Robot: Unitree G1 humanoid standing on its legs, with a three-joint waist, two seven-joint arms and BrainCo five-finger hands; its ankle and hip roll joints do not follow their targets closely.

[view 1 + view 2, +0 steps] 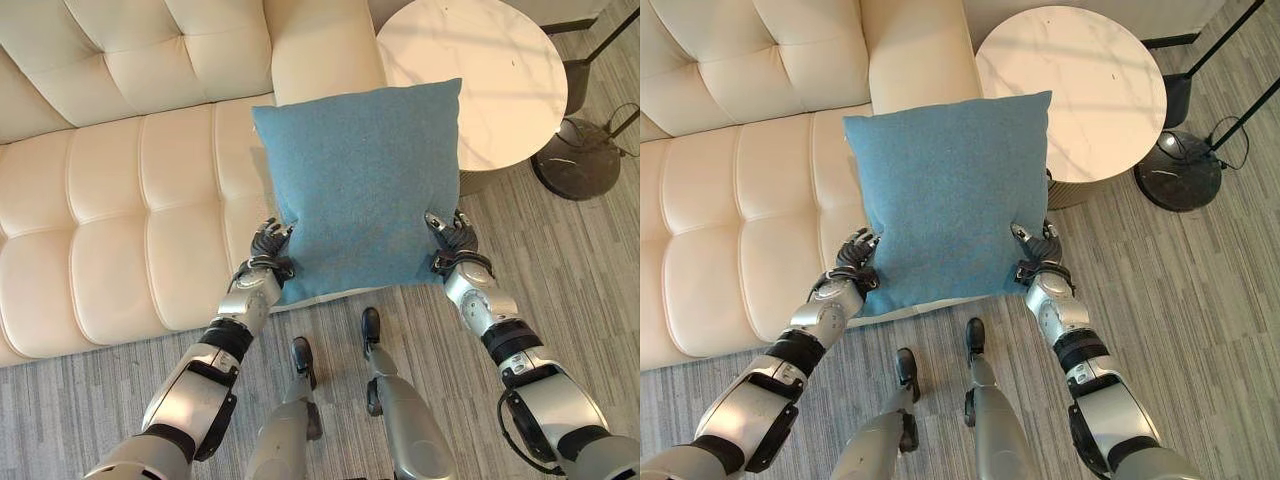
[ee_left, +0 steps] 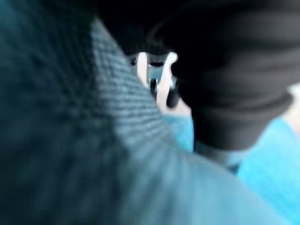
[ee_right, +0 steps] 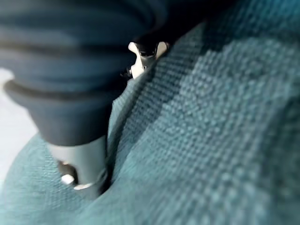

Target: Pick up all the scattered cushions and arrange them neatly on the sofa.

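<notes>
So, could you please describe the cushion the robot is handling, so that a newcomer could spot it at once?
Start at the cream tufted leather sofa, then go to its armrest end beside the round white marble side table. There a square teal-blue fabric cushion is held up between the left hand and the right hand, one at each lower corner. It is the one blue, woven thing among pale, smooth surfaces.

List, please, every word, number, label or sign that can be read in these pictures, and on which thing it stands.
None: no readable text.
The blue cushion that the left hand and the right hand hold is plain fabric.
The cream sofa and the round white table carry no label either.
</notes>
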